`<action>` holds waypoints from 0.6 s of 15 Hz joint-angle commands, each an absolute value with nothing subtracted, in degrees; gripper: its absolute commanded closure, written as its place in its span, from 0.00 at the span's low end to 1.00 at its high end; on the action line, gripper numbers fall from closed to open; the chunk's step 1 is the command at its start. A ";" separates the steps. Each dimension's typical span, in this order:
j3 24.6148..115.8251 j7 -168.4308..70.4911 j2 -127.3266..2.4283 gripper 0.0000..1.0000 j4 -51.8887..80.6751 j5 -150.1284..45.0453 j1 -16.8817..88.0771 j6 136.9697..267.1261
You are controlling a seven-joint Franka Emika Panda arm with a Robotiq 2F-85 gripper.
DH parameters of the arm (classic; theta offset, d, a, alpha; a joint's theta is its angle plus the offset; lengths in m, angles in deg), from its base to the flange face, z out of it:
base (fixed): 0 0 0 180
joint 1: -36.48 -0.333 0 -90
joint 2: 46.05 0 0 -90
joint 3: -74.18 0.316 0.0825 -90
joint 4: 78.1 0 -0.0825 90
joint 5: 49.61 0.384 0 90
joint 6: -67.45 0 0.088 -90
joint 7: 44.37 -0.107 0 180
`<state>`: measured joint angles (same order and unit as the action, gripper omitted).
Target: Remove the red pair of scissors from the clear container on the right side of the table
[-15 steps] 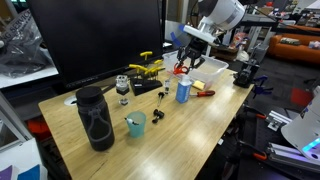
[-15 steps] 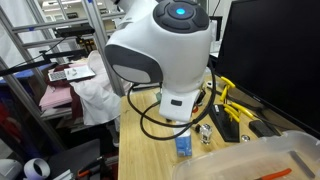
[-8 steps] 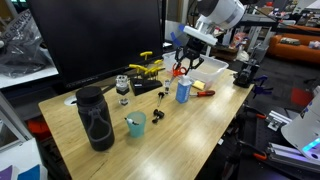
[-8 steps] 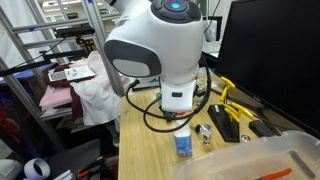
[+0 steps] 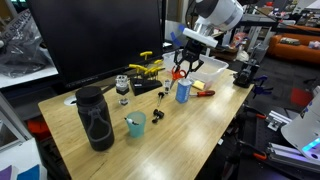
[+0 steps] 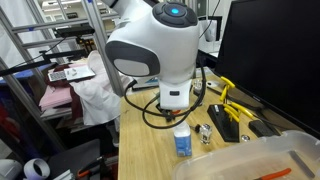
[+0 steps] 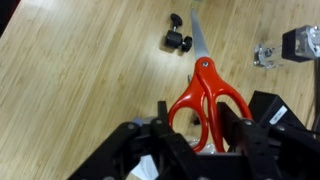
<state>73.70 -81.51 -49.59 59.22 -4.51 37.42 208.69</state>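
Note:
My gripper (image 5: 184,66) is shut on the red pair of scissors (image 5: 182,72) and holds it above the table (image 5: 205,125), just left of the clear container (image 5: 212,67). In the wrist view the red loop handles (image 7: 207,100) sit between my fingers (image 7: 200,125), with the silvery blade pointing away over the wood top. In an exterior view the container (image 6: 250,160) lies at the bottom right and the arm's body hides the scissors.
A blue-labelled bottle (image 5: 184,91) stands below the gripper and also shows in an exterior view (image 6: 182,142). A slim reddish-orange tool (image 5: 204,93), a teal cup (image 5: 135,124), a black flask (image 5: 96,118), yellow-handled tools (image 5: 148,66) and a large monitor (image 5: 100,40) are nearby.
My gripper has moved with the scissors away from the container, a little sideways at about the same height. The blue-labelled bottle is still in sight in the view behind the arm.

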 commanded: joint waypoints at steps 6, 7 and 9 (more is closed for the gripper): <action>76.56 -79.95 -54.50 0.74 57.33 -12.67 33.10 203.58; 76.52 -78.63 -55.77 0.74 56.87 -12.41 33.30 202.39; 76.39 -75.72 -58.90 0.74 55.54 -10.91 34.10 199.66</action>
<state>76.66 -79.54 -55.43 58.59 -11.59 32.72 204.77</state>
